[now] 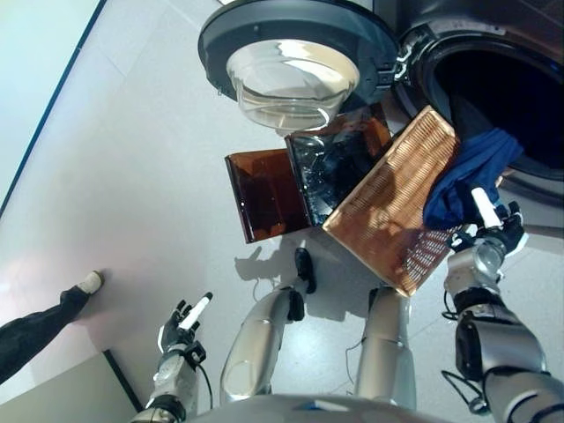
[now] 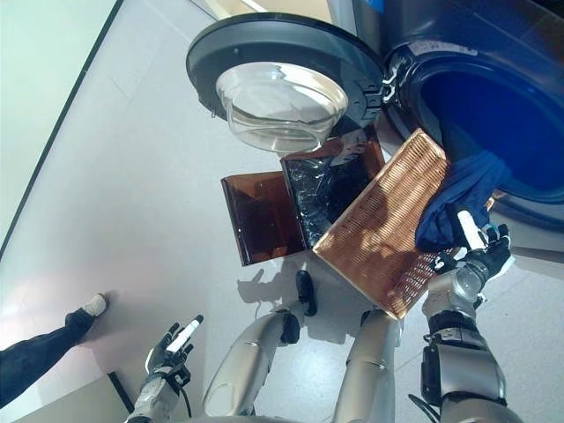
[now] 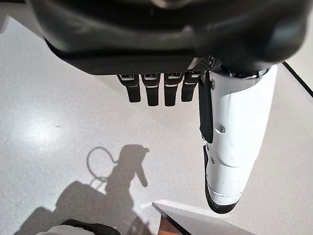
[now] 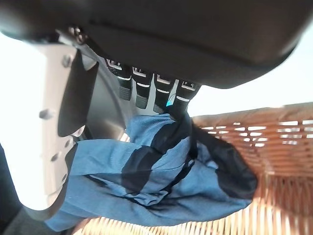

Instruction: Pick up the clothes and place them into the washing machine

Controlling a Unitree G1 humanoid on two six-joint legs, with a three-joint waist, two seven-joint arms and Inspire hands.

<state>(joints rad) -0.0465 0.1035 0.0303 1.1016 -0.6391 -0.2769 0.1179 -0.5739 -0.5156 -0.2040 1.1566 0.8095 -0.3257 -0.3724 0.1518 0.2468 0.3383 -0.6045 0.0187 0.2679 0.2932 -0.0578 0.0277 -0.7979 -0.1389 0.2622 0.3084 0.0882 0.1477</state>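
Your blue cloth (image 1: 467,176) is a dark, crumpled bundle, bunched and folded on itself. Your right hand (image 1: 495,231) reaches to it with open, straight fingers (image 4: 146,90) and the white-covered thumb (image 4: 36,127), and it hangs at the lower lip of the washer's drum opening (image 1: 507,97), draped over the upper corner of the wicker basket (image 1: 397,198).

The basket is tilted, its far corner leaning against the washer (image 2: 493,106) just below the opening, so it sits between you and the drum. Beside it, on its left, stand two brown translucent bins (image 1: 264,194); the nearer one to the basket holds something dark and glossy that you cannot make out. The round washer door (image 1: 295,57) is swung wide to the left, its glass bowl above the bins.

Your left hand (image 1: 181,328) hangs low on the left, fingers short and relaxed, thumb straight, holding nothing over the pale floor (image 1: 132,176). A person's leg and shoe (image 1: 53,313) show at the left edge. The floor on the left is open; the drum mouth is dark and unblocked above the cloth.
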